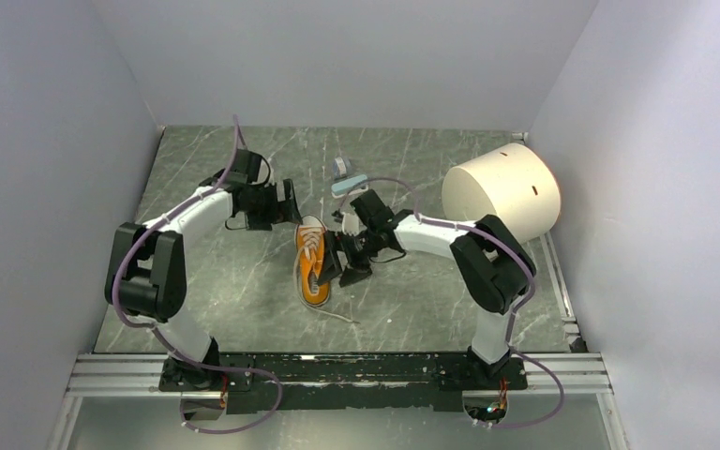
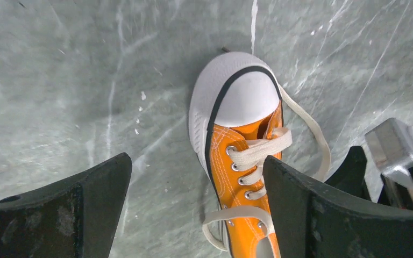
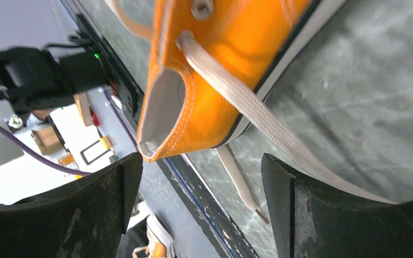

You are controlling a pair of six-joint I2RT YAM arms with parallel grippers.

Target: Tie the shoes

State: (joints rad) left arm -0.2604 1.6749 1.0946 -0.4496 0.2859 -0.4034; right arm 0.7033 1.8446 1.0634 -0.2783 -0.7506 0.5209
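The orange shoe [image 1: 312, 264] lies mid-table, its white toe cap [image 2: 242, 94] pointing toward the far wall. Its cream laces [image 2: 258, 153] cross the eyelets untied, and one loose end [image 1: 337, 314] trails on the table toward the near edge. My left gripper [image 1: 291, 202] hovers open over the toe end. In the left wrist view the left gripper [image 2: 196, 166] has part of the shoe between its fingers, and its right finger [image 2: 312, 209] hides part of the lacing. My right gripper [image 1: 342, 264] stands open beside the shoe's right side. A lace [image 3: 247, 105] runs from the top eyelet down past the right gripper [image 3: 200, 161], ungripped.
A large white cylinder [image 1: 502, 192] lies on its side at the back right. A small blue-grey object [image 1: 345, 176] sits just beyond the shoe. Grey walls close in three sides, and a metal rail [image 1: 337, 370] runs along the near edge.
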